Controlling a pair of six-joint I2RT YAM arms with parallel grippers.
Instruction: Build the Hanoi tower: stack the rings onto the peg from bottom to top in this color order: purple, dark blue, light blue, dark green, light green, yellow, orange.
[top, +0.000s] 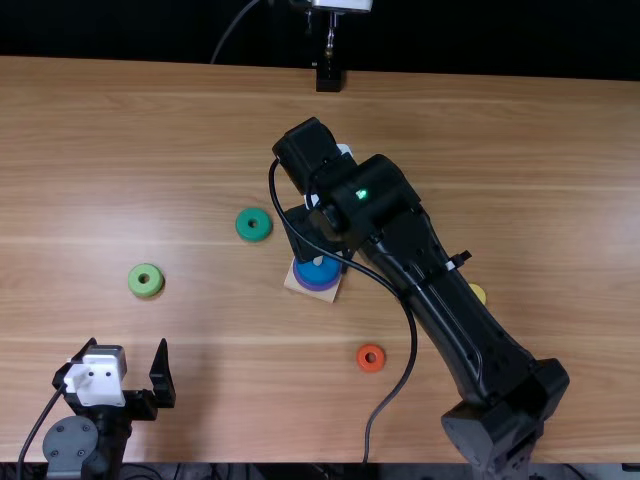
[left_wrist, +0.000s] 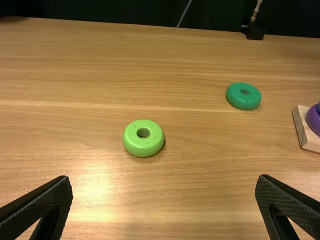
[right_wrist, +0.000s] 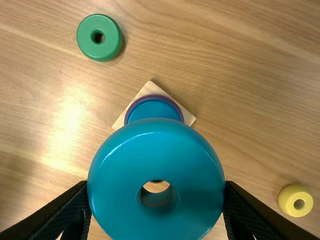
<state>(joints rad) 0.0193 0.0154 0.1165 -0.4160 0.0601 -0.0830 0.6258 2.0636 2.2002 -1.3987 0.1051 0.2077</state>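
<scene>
We see the right gripper (top: 318, 236) hold a light blue ring (right_wrist: 157, 152), jaws its width apart; the left gripper (top: 128, 346) has empty, wide-spread jaws; wooden worktop (top: 150, 150), black backdrop (top: 120, 30).

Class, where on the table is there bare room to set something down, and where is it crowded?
The table is bare left of the light green ring, between it and the orange ring, and from the dark green ring toward the far edge. It is crowded around the wooden base, where the right tool holds the light blue ring.
</scene>
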